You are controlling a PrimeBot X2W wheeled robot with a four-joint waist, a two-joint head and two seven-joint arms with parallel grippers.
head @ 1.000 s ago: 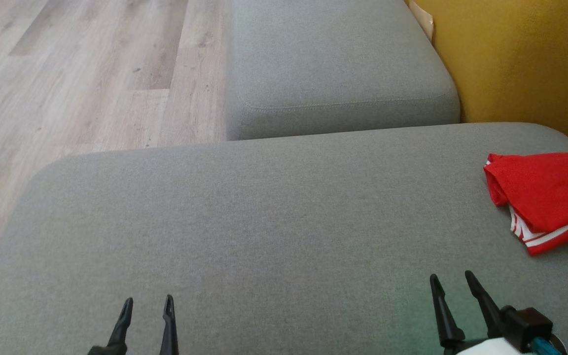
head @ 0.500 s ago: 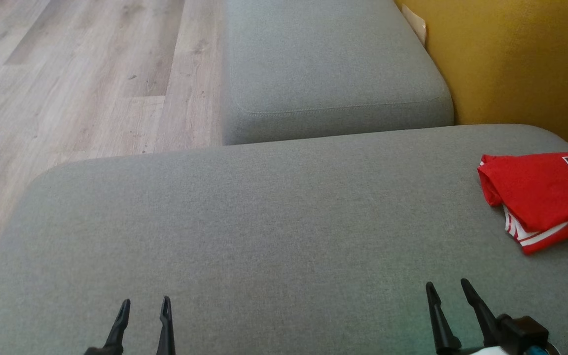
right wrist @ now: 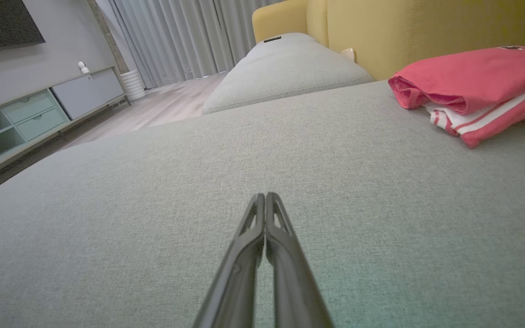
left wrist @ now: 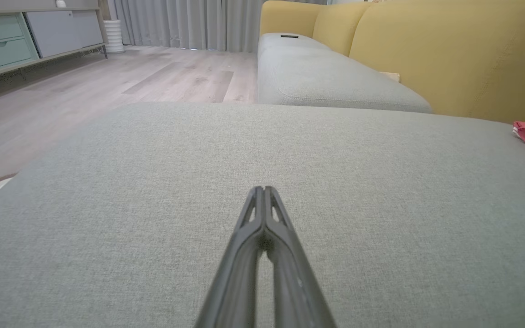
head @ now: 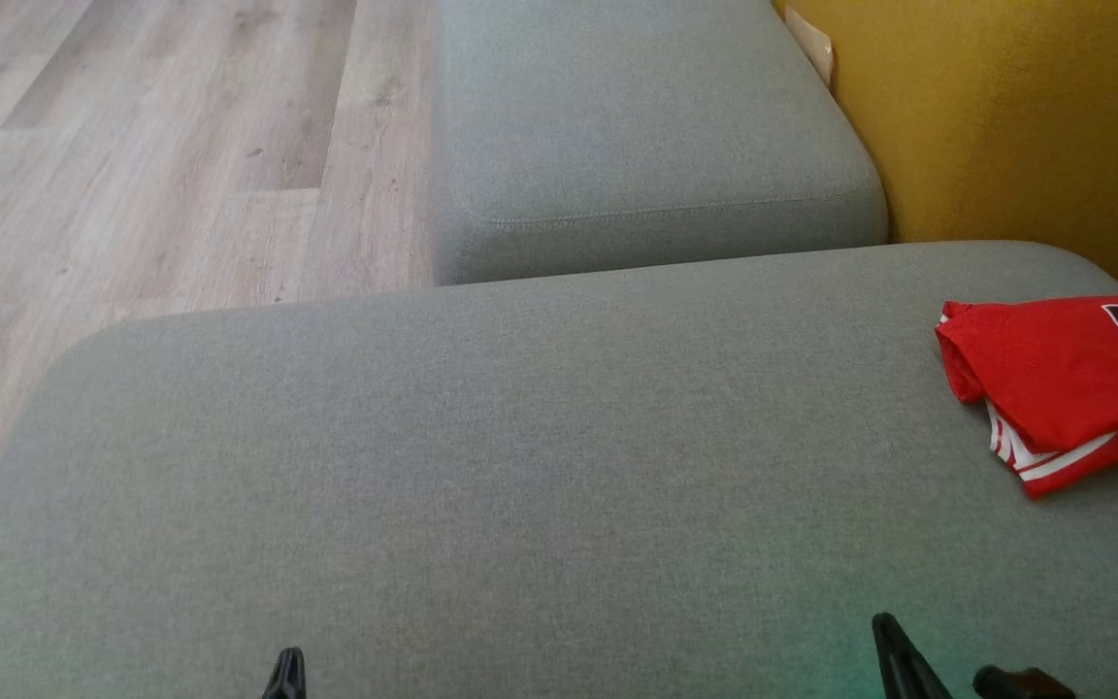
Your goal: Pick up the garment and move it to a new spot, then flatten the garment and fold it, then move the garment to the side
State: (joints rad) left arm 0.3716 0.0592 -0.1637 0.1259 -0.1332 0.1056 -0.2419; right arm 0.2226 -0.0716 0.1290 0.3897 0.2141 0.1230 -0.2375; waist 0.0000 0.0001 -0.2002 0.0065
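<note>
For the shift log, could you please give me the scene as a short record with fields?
garment: red jersey, folded, lying at the right end of the near grey cushion
left gripper: shut, empty
right gripper: shut, empty, apart from the jersey
behind: far grey cushion, yellow backrest
floor: wood floor, left of the cushions

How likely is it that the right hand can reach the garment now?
Probably yes. The garment lies folded ahead of the right hand, toward its right, with bare cushion between them. The hand is shut, so it would have to open first.
</note>
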